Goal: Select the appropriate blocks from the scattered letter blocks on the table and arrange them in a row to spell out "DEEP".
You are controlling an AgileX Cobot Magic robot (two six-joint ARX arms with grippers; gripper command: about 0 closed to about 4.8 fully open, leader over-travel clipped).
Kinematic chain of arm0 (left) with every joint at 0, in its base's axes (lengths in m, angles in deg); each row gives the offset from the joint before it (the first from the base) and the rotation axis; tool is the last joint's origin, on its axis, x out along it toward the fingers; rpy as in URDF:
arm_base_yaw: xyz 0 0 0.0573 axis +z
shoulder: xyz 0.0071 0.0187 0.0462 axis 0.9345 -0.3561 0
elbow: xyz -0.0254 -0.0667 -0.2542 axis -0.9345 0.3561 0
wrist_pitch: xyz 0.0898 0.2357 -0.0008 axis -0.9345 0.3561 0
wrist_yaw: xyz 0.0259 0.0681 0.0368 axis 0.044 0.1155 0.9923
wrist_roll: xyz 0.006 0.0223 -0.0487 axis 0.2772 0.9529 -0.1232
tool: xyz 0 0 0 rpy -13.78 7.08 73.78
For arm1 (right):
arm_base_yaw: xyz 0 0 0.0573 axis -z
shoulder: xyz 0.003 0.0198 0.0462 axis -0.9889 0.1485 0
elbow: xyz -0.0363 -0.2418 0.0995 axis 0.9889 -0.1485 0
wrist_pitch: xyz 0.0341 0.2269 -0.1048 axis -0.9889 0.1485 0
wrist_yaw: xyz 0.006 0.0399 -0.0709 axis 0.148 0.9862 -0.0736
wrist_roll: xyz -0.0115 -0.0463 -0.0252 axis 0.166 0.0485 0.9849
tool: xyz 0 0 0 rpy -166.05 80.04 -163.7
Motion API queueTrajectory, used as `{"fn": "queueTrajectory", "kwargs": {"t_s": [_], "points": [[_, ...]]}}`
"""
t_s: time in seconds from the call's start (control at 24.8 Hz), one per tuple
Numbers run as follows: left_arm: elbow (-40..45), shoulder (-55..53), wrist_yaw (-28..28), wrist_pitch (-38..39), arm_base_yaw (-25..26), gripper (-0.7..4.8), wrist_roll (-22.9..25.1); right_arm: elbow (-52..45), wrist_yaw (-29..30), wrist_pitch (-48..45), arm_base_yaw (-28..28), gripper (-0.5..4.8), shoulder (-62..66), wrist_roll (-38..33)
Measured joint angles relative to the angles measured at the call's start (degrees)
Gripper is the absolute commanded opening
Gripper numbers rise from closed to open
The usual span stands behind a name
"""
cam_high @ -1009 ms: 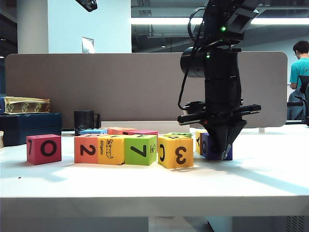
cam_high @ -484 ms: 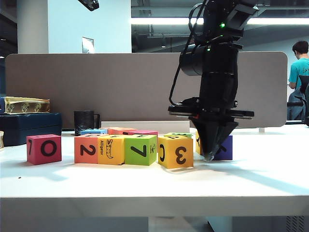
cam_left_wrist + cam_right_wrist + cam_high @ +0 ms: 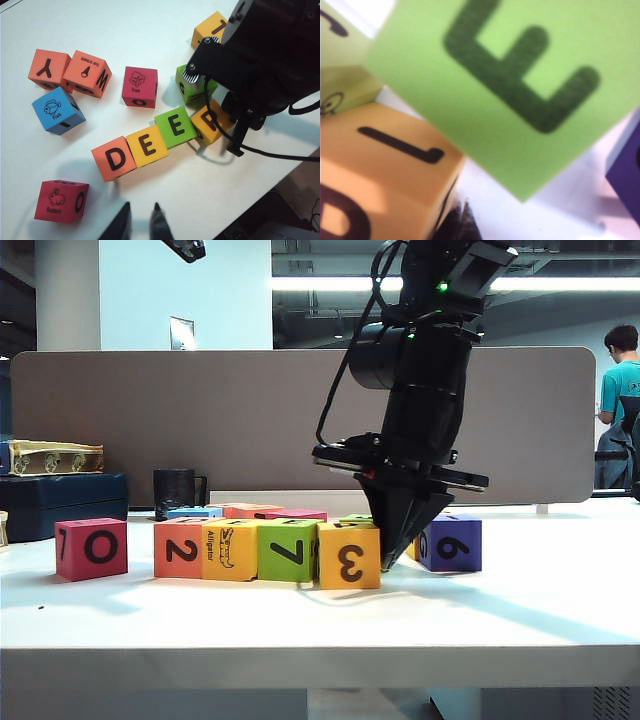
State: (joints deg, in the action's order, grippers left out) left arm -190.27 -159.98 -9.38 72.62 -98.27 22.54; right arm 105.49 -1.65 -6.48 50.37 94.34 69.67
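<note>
A: Where was the right gripper point(image 3: 392, 540)?
B: Jaws pinched shut on nothing, tip down at the table point(image 3: 520, 620), touching or just beside the P block point(image 3: 210, 119), on its outer side.
A: And the row beyond it?
B: Green E point(image 3: 175, 126), yellow E point(image 3: 147, 145), then D point(image 3: 114, 158), side by side. P sat slightly askew.
A: Risk?
B: Pushing harder could've twisted P or shunted the row.
A: Left gripper point(image 3: 140, 222)?
B: Narrow, empty, hovering well off.

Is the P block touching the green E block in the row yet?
Touching. The left wrist view shows the P block pressed against the green E block, no table between them.
</note>
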Motion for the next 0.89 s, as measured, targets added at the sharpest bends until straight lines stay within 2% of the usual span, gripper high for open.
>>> {"fn": "queueTrajectory", "kwargs": {"t_s": [0.2, 0.36, 0.44, 0.57, 0.65, 0.89], "points": [[0.0, 0.0, 0.0, 0.0, 0.0, 0.48, 0.0, 0.0, 0.2, 0.7, 0.1, -0.02, 0.0, 0.0], [0.0, 0.0, 0.0, 0.0, 0.0, 0.48, 0.0, 0.0, -1.0, 7.5, 0.0, -0.02, 0.0, 0.0], [0.0, 0.0, 0.0, -0.1, 0.0, 0.48, 0.0, 0.0, 0.5, 9.6, 0.1, -0.02, 0.0, 0.0], [0.0, 0.0, 0.0, -0.8, 0.0, 0.48, 0.0, 0.0, 7.9, 11.6, -0.5, -0.02, -0.2, 0.0], [0.0, 0.0, 0.0, -1.1, 0.0, 0.48, 0.0, 0.0, 10.3, 11.5, -0.8, -0.02, -0.5, 0.0], [0.0, 0.0, 0.0, -1.5, 0.0, 0.48, -0.2, 0.0, 10.6, 8.4, -1.4, -0.02, -1.2, 0.0]]}}
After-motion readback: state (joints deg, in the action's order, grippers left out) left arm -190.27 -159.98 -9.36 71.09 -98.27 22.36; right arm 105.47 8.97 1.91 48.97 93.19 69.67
